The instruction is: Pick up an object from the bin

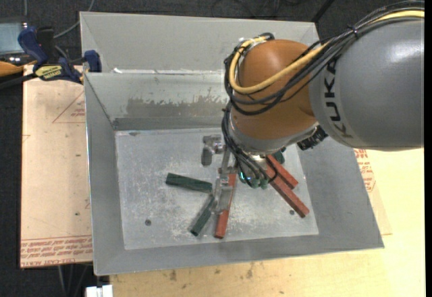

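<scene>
My gripper (221, 184) reaches down under the arm's orange cover to the bin's floor, just right of centre. Its tip sits at the upper ends of a red-brown bar (223, 219) and a dark green bar (202, 220), which lie side by side slanting toward the front wall. Whether it touches or holds either one I cannot tell. Another dark green bar (189, 183) lies flat just left of the gripper. A small teal piece (254, 180) shows right beside the gripper.
Two red-brown bars (287, 189) lie slanted at the right of the bin floor, partly under the arm. The arm and its cover hang over the bin's right half and back. The bin's left floor holds only a small dark speck (148, 223).
</scene>
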{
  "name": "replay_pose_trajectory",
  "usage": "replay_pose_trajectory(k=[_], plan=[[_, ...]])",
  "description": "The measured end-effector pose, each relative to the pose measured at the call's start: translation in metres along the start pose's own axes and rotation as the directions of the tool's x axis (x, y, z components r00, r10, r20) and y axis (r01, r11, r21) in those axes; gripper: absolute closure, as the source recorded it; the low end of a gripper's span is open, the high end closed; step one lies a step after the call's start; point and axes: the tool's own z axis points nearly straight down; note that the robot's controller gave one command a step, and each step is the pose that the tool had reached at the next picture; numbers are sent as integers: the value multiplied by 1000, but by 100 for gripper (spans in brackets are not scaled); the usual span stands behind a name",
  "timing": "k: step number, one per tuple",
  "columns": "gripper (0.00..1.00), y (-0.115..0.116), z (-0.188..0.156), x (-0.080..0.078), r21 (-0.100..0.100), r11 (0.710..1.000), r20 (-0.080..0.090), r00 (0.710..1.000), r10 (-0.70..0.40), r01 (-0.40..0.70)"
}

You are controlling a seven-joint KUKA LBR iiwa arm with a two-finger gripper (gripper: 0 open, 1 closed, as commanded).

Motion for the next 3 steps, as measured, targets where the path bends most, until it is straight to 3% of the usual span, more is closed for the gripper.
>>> replay_pose_trajectory(k=[1, 2, 3], plan=[[0, 18, 131, 3, 2, 867, 4, 867, -498, 498], [100, 17, 130, 2, 2, 868, 6, 868, -496, 496], [100, 51, -38, -18, 5, 874, 19, 874, -486, 486]])
